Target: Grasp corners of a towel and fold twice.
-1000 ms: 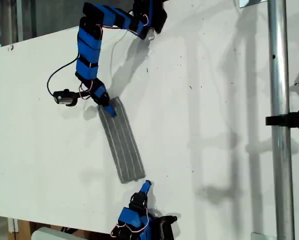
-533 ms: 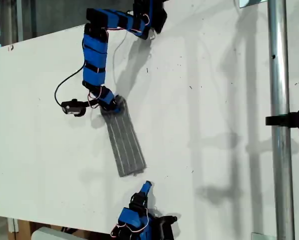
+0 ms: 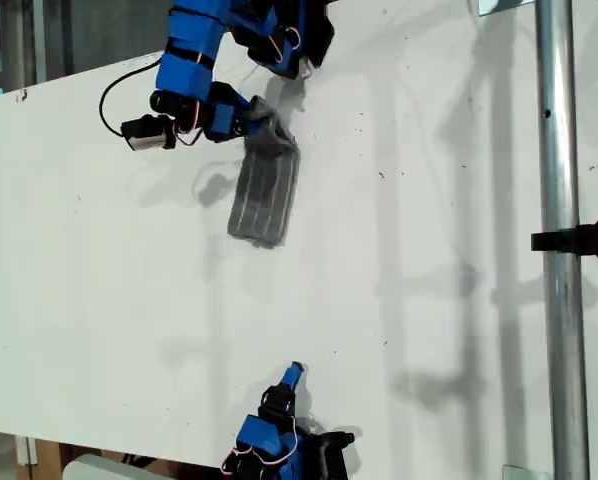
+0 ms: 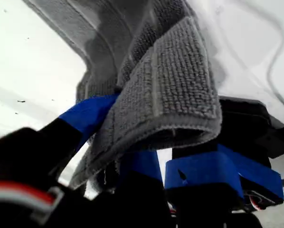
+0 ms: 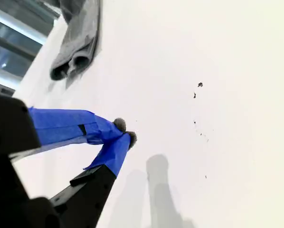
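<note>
- Gripping the towel (image 3: 264, 190) by one end, my first gripper (image 3: 254, 120) sits near the top of the exterior view, its blue jaws clamped on the grey cloth
- Hanging from that grip, the towel is a narrow folded strip that runs down to the white table (image 3: 429, 300); I cannot tell whether its lower end touches the surface
- Up close in the first wrist view, the towel (image 4: 170, 90) drapes over the first gripper (image 4: 127, 142) in thick looped folds, pale stripes running along the fabric, and one rounded folded edge curls over the blue jaw
- Resting at the bottom edge of the exterior view, my second gripper (image 3: 291, 375) is well apart from the towel, with bare table between them
- Seen in the second wrist view, the second gripper (image 5: 123, 133) has its blue jaws together at the tips, holding nothing, just above the table (image 5: 203, 142)
- Farther off in that same view lies the towel (image 5: 78, 42), its rolled end showing two open loops
- A metal pole (image 3: 559, 240) stands upright at the exterior view's right
</note>
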`<action>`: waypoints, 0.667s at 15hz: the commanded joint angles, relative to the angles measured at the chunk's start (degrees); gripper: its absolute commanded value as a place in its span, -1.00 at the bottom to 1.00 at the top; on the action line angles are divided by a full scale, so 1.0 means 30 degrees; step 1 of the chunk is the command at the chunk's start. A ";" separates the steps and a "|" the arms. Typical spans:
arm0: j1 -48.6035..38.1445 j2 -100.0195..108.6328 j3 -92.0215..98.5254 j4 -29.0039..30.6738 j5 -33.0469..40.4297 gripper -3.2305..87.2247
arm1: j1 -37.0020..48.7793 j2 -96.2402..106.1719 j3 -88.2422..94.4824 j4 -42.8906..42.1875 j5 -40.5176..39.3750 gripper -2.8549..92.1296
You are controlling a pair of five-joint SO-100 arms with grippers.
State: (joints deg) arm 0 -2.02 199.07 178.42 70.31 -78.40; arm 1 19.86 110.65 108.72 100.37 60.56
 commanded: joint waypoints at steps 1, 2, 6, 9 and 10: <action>0.0205 0.0059 0.0088 -0.0146 0.0029 -0.99 | -0.0791 -0.1230 -0.1875 -0.6768 -0.1289 -0.94; 0.0205 0.0059 0.0088 -0.0146 0.0059 -0.99 | -0.0820 -0.3105 -0.2490 -0.9111 -0.1670 -0.94; 0.0352 0.0059 0.0088 -0.0059 -0.0088 -0.99 | -0.0410 -0.6885 -0.3164 -1.4004 -0.1934 -0.94; 0.0293 0.0059 0.0088 -0.0117 0.0029 -0.99 | -0.0293 -0.4658 -0.2900 -1.5996 -0.2783 -0.24; 0.0205 0.0059 0.0088 -0.0176 0.0146 -0.99 | -0.0176 -0.2109 -0.1904 -1.8105 -0.3047 -0.58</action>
State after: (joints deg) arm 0 -1.32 199.07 178.42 70.31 -78.40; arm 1 18.37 92.81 103.36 52.91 53.00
